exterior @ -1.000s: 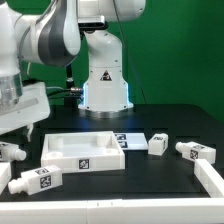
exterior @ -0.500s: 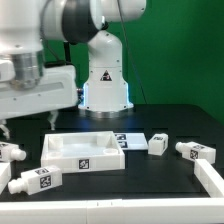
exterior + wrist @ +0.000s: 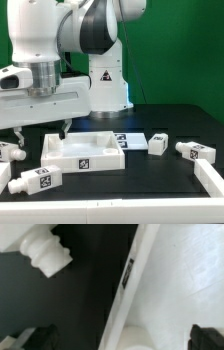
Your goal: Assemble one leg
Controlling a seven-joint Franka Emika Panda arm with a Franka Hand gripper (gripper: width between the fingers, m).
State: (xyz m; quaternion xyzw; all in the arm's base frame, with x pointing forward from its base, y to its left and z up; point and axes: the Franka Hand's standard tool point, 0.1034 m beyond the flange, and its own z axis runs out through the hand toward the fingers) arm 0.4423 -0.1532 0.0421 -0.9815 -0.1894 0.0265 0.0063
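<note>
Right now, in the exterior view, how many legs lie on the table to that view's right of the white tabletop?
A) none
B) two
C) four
B: one leg sits close to the tabletop on the exterior view's right, and a second leg lies farther out on that side; the other legs are on the exterior view's left.

Swung in from the exterior view's left within a second, carrying the white two-finger gripper (image 3: 40, 133) to the left end of the flat white plastic tray-like tabletop (image 3: 100, 158). Also shifted the arm's dark grey elbow joint (image 3: 95, 25) toward that view's right.
</note>
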